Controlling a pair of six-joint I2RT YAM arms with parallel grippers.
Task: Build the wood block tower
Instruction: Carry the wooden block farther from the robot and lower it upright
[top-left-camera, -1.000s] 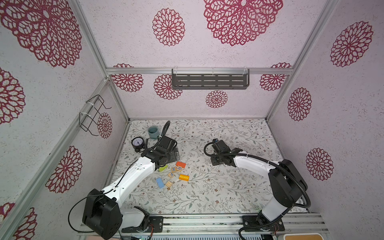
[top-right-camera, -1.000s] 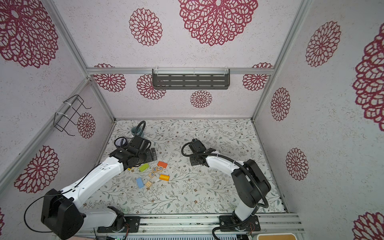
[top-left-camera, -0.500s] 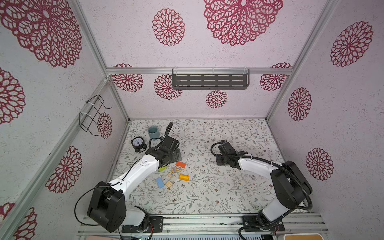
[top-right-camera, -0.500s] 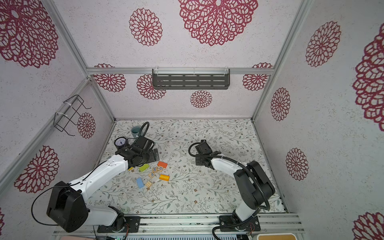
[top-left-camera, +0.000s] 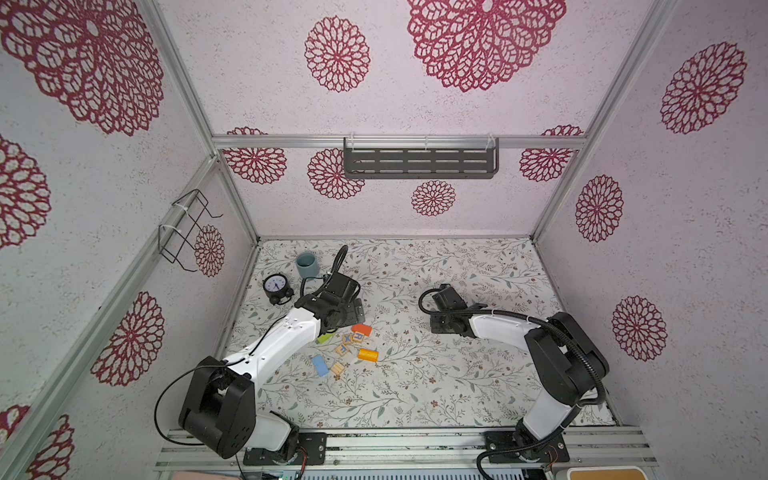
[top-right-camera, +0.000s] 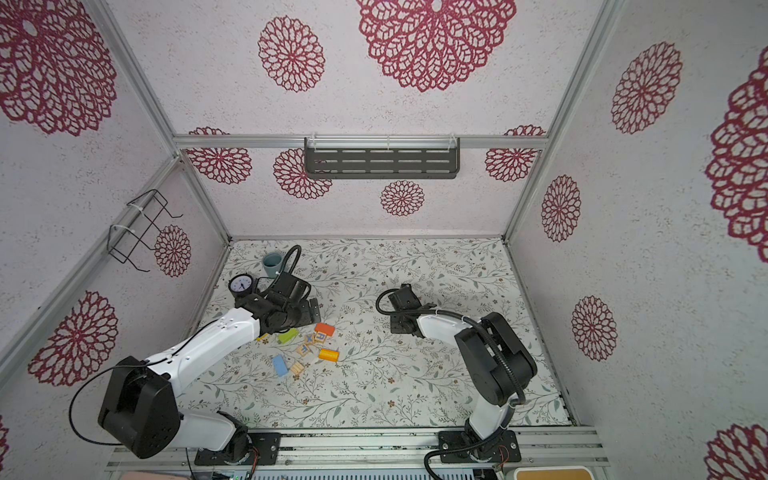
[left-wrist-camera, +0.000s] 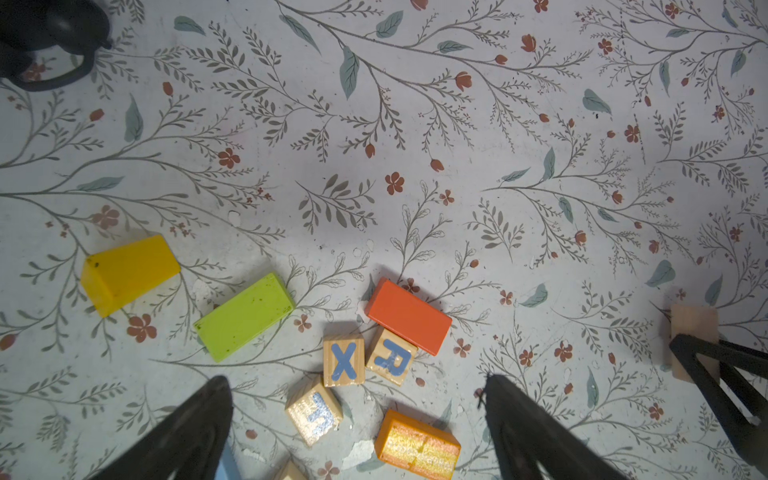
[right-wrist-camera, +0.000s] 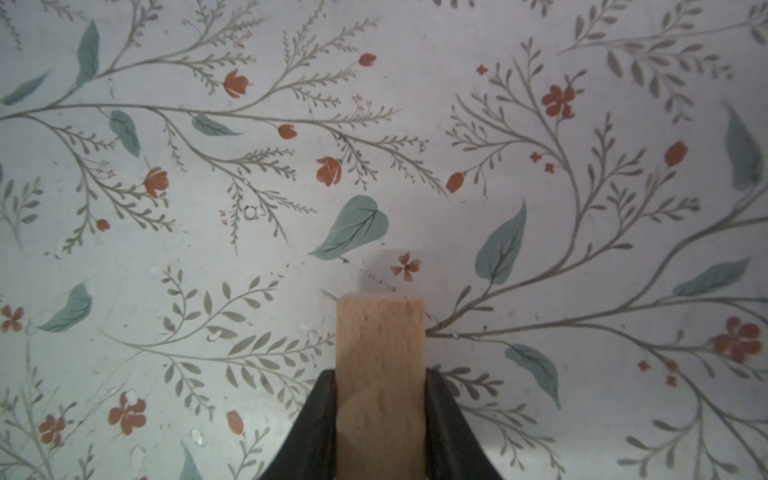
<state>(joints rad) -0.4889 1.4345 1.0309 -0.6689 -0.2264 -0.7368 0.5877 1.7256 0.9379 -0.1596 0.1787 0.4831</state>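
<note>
Grip check.
Your right gripper (right-wrist-camera: 380, 386) pinches a plain wood block (right-wrist-camera: 380, 336) at lower centre; left gripper (left-wrist-camera: 357, 399) gapes wide above letter cubes (left-wrist-camera: 344, 361).

Scattered wood blocks (left-wrist-camera: 344, 361) lie flat; one plain block (right-wrist-camera: 380, 374) is gripped.

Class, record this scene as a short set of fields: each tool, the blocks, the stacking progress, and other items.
Left tool: open, over the letter cubes, holding nothing
Right tool: shut on plain wooden block, away from the loose blocks
Loose blocks: yellow block, green block, orange block, light blue block, orange cylinder
Stacked so far: nothing
Other items: cup, clock
</note>
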